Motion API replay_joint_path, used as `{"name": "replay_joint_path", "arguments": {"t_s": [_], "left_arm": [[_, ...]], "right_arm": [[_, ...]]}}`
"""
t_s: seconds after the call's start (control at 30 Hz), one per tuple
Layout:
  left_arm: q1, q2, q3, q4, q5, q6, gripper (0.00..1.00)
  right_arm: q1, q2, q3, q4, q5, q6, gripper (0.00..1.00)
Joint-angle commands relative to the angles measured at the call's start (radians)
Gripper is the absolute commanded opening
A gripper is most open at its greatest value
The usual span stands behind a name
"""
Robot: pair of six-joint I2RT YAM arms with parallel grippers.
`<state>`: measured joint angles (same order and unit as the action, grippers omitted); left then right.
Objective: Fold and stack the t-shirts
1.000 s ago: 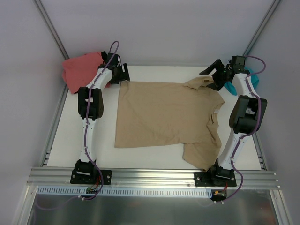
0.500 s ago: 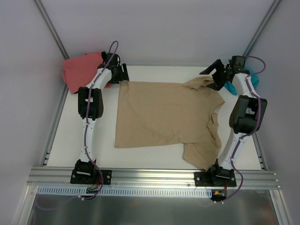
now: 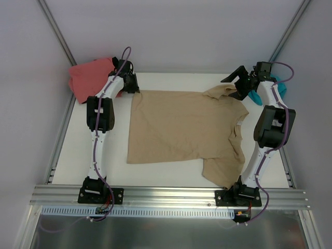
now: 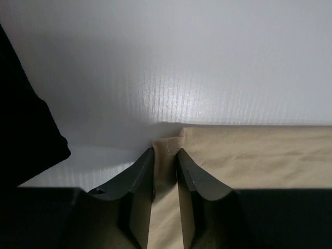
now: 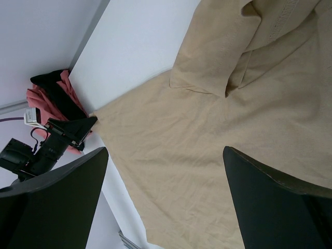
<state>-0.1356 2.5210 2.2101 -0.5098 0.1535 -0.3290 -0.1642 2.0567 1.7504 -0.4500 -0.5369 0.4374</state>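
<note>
The tan t-shirt [image 3: 181, 127] lies spread flat on the white table, collar to the right, with its far right sleeve [image 3: 218, 93] bunched up. My left gripper [image 3: 136, 88] sits at the shirt's far left corner. In the left wrist view its jaws are shut on the stitched hem corner [image 4: 167, 150]. My right gripper [image 3: 236, 85] hovers wide open above the far right sleeve, and the tan t-shirt [image 5: 207, 155] fills the space under its fingers [image 5: 78, 176]. The coral-pink t-shirt [image 3: 88, 78] is piled at the far left. Black cloth [image 5: 52, 88] lies on that pile.
A teal t-shirt [image 3: 279, 85] peeks out behind the right arm at the far right. An aluminium rail [image 3: 171, 194] runs along the near edge. Grey walls and slanted frame posts [image 3: 57, 36] close in the back and both sides.
The left gripper's jaws have closed on the tan shirt's far left corner. The right arm and the shirt have not moved.
</note>
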Motion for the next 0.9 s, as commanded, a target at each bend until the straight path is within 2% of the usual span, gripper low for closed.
{"name": "replay_joint_path", "arguments": {"t_s": [0.0, 0.23, 0.37, 0.73, 0.87], "left_arm": [[0.008, 0.019, 0.017, -0.042, 0.018, 0.001, 0.23], [0.007, 0.006, 0.011, -0.044, 0.021, 0.001, 0.14], [0.007, -0.008, 0.007, -0.047, 0.026, -0.001, 0.00], [-0.001, -0.108, -0.081, -0.032, 0.063, -0.002, 0.00], [-0.007, -0.125, -0.090, -0.035, 0.060, 0.005, 0.00]], "right_arm": [[-0.006, -0.015, 0.035, -0.001, -0.006, 0.004, 0.99], [-0.008, -0.009, 0.023, -0.001, 0.009, -0.026, 0.99], [-0.011, 0.043, 0.090, -0.050, 0.046, -0.080, 1.00], [-0.073, 0.269, 0.279, -0.003, 0.095, -0.014, 0.98], [-0.101, 0.304, 0.333, 0.016, 0.118, 0.001, 0.98]]}}
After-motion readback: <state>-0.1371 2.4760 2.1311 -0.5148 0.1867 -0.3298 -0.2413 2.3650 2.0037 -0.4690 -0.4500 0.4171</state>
